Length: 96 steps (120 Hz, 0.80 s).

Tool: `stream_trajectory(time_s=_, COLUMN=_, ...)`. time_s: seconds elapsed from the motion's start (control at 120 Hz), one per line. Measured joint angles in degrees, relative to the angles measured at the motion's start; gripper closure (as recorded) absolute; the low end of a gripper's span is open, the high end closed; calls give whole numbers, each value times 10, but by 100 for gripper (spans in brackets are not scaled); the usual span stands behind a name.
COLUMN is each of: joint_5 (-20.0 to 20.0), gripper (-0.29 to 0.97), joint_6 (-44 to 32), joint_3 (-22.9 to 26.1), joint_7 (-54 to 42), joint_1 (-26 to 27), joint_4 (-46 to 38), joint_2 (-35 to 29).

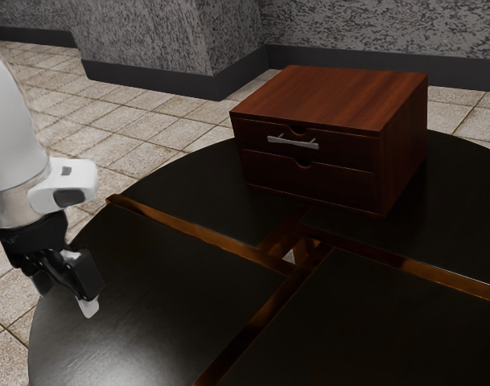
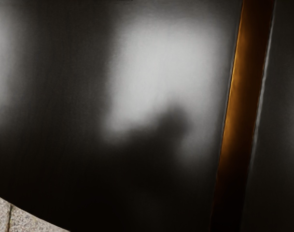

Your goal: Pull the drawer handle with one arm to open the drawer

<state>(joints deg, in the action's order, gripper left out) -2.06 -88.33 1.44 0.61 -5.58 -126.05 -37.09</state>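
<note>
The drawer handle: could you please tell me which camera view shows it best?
The exterior view. There the silver drawer handle lies in full sight, horizontal on the upper drawer of the wooden cabinet. The wrist view faces the dark tabletop and its orange wood strip instead.

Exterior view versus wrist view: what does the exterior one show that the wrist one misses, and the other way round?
Exterior view adds: the wooden drawer box with both drawers shut, the silver handle on the upper one, and the open pincer hanging far from it, at the table's edge on the exterior view's left. Wrist view adds: a bright glare patch on the tabletop with a dark shadow below it. Shared: the dark glossy table, its orange-brown wood strip, and tiled floor past the table's edge.
</note>
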Motion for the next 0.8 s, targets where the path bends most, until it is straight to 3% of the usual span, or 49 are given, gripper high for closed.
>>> stream_trajectory(time_s=0.117, joint_5=-17, gripper=0, joint_6=-94, joint_3=59, joint_7=-150, joint_1=-26, joint_4=-17, joint_2=12)
stream_trajectory(time_s=0.267, joint_5=-26, gripper=0, joint_6=-226, joint_3=73, joint_7=-304, joint_1=-28, joint_4=-3, joint_2=67)
stream_trajectory(time_s=0.317, joint_5=-31, gripper=0, joint_6=-271, joint_3=71, joint_7=-347, joint_1=-29, joint_4=52, joint_2=128)
stream_trajectory(time_s=0.408, joint_5=-35, gripper=0, joint_6=-321, joint_3=63, joint_7=-424, joint_1=-35, joint_4=260, joint_2=336)
stream_trajectory(time_s=0.475, joint_5=-34, gripper=0, joint_6=-339, joint_3=58, joint_7=-476, joint_1=-46, joint_4=369, joint_2=435)
stream_trajectory(time_s=0.658, joint_5=-22, gripper=0, joint_6=-345, joint_3=61, joint_7=-598, joint_1=-55, joint_4=548, joint_2=592)
stream_trajectory(time_s=0.8, joint_5=-10, gripper=0, joint_6=-334, joint_3=62, joint_7=-670, joint_1=-52, joint_4=605, joint_2=645)
